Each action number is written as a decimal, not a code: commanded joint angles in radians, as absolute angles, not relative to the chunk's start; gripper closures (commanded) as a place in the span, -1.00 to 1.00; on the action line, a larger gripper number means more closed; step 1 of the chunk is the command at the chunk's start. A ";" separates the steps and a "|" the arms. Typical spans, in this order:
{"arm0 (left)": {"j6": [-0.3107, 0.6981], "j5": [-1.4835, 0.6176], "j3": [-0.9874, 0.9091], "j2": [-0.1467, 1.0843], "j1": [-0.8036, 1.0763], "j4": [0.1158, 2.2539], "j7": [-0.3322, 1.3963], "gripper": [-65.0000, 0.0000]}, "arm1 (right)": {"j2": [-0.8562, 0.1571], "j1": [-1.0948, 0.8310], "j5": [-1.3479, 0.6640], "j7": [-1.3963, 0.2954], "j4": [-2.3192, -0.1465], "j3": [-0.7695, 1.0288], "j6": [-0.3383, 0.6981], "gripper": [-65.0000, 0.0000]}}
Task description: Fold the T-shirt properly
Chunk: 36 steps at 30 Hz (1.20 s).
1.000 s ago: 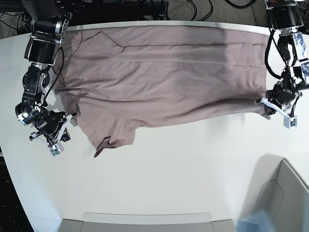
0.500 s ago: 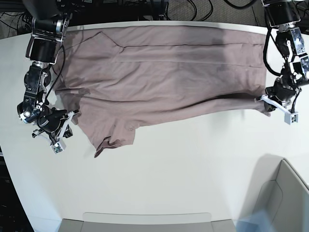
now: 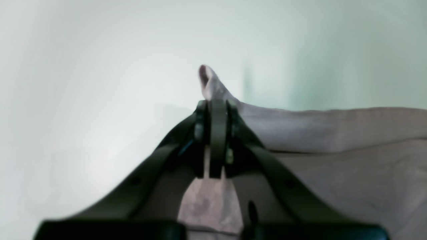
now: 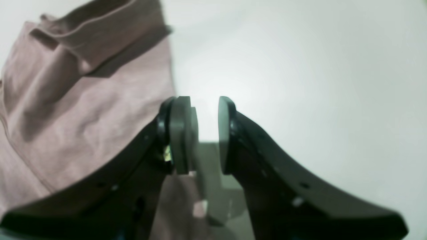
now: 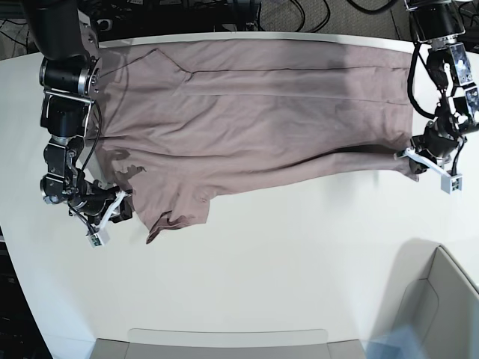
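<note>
The dusty-pink T-shirt (image 5: 247, 112) lies spread across the far half of the white table (image 5: 284, 247), with a rumpled sleeve (image 5: 176, 217) at its near left. My left gripper (image 5: 416, 159) is shut on the shirt's near right corner. In the left wrist view this gripper (image 3: 217, 110) pinches the fabric, and a small tip of cloth (image 3: 206, 78) sticks out past the fingers. My right gripper (image 5: 116, 211) sits at the shirt's left edge. In the right wrist view it (image 4: 206, 133) is open by a narrow gap and empty, with bare table between the pads and the shirt (image 4: 83, 110) to its left.
A grey bin (image 5: 445, 299) stands at the near right corner. A grey tray edge (image 5: 224, 338) runs along the near side. Cables (image 5: 299, 11) lie behind the table's far edge.
My right arm has swung in and its gripper has moved right, closer to the shirt's left edge. My left gripper has barely moved, still holding the corner.
</note>
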State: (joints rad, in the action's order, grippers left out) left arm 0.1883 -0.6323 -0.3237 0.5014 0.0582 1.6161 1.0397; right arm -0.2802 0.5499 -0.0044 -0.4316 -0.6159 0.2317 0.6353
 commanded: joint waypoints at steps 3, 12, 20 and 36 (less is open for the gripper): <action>0.191 -0.639 -0.332 0.506 0.042 1.632 1.021 1.00 | -0.283 0.582 -0.027 -0.387 -0.601 0.148 0.634 0.56; 0.191 -0.639 -0.332 0.498 0.039 1.632 1.021 1.00 | -0.265 0.572 -0.021 -0.415 -0.599 0.105 0.636 0.61; 0.191 -0.639 -0.332 0.498 0.039 1.633 1.021 1.00 | -0.265 0.572 -0.027 -0.467 -0.611 0.107 0.639 1.00; 0.191 -0.639 -0.337 0.495 0.048 1.704 1.024 1.00 | -0.285 0.321 -0.128 -0.776 -1.294 0.151 0.641 1.00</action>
State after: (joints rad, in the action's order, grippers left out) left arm 0.1879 -0.6300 -0.3275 0.4767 0.0589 1.6852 1.0435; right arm -0.2646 0.2974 -0.1207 -0.7879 -1.2774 0.1394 0.6388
